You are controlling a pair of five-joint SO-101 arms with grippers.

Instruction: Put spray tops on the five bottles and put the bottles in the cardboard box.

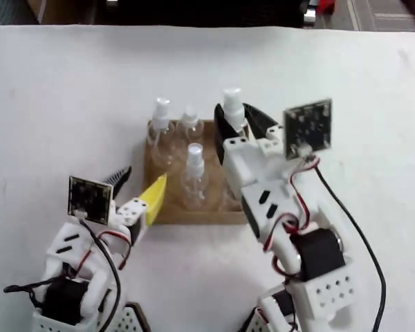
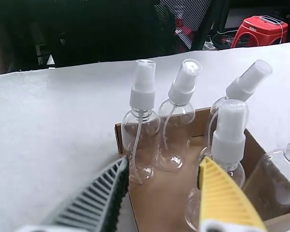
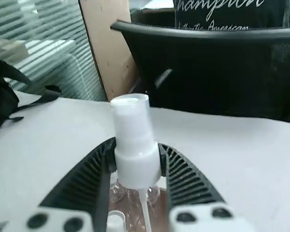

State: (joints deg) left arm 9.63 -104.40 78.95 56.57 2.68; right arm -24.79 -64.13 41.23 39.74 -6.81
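1. High view: the cardboard box point(image 1: 187, 214) sits in the middle of the white table point(image 1: 55, 90), between the two arms.
2. The right gripper point(image 1: 234, 116) hangs over the far right corner of the box. Its black jaws are clamped on a white spray top point(image 1: 232, 100).
3. In the right wrist view, that gripper point(image 3: 136, 147) squeezes the spray top point(image 3: 133, 128) around its wide collar. The top is upright, and its thin tube point(image 3: 145, 208) hangs straight down between the jaws.
4. The left gripper point(image 1: 144, 176) is at the near left side of the box, low over the table. Its dark finger and its yellow finger stand apart with nothing between them.
5. In the left wrist view, the left gripper point(image 2: 162, 166) points into the box point(image 2: 157, 198), where four capped bottles point(image 2: 141, 125) stand. Three are along the far side, the rightmost of them leaning. One is nearer, just beyond the yellow finger.
6. An open bottle point(image 2: 280, 171) with a bare neck stands at the near right of the box, beside the nearer capped one.
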